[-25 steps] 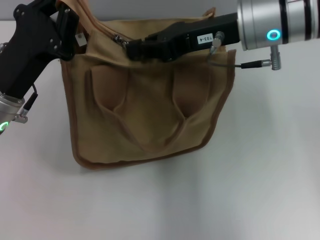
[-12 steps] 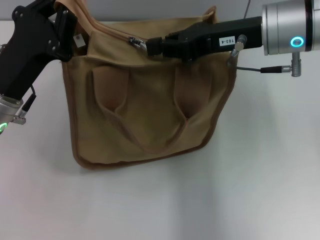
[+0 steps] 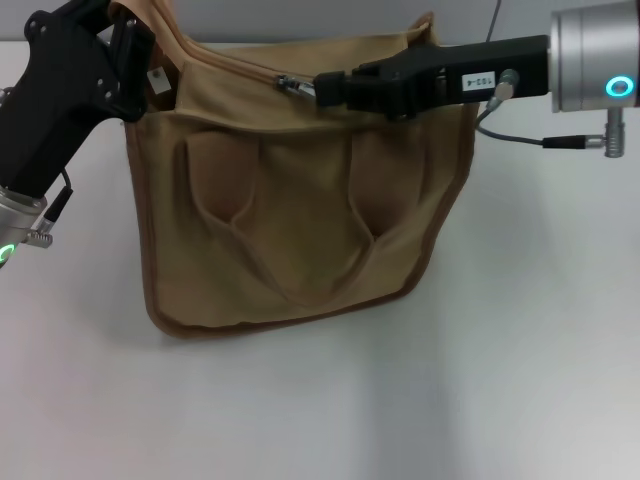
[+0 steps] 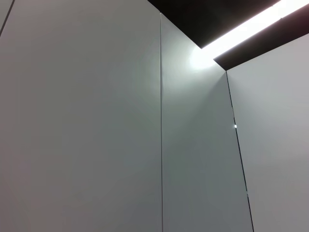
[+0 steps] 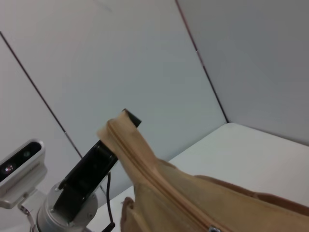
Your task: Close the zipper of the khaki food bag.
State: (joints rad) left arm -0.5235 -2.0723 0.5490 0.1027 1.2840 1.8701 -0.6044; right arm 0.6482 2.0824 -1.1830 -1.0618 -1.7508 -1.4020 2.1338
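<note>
The khaki food bag (image 3: 300, 230) lies on the white table, its one looped handle on the near side. Its zipper (image 3: 240, 66) runs along the far top edge, with the silver pull tab (image 3: 292, 86) near the middle. My right gripper (image 3: 318, 90) reaches in from the right and is shut on the pull tab. My left gripper (image 3: 135, 45) is shut on the bag's far left top corner and holds it up. The right wrist view shows the raised corner and zipper tape (image 5: 145, 169) with the left gripper (image 5: 104, 157) behind it. The left wrist view shows only walls, the dark ceiling and a lamp.
The white table (image 3: 400, 400) extends in front of and to the right of the bag. A grey cable (image 3: 520, 140) hangs from my right wrist over the bag's right edge.
My right gripper has moved to the right along the bag's top edge, drawing the pull tab with it. The left gripper has held still.
</note>
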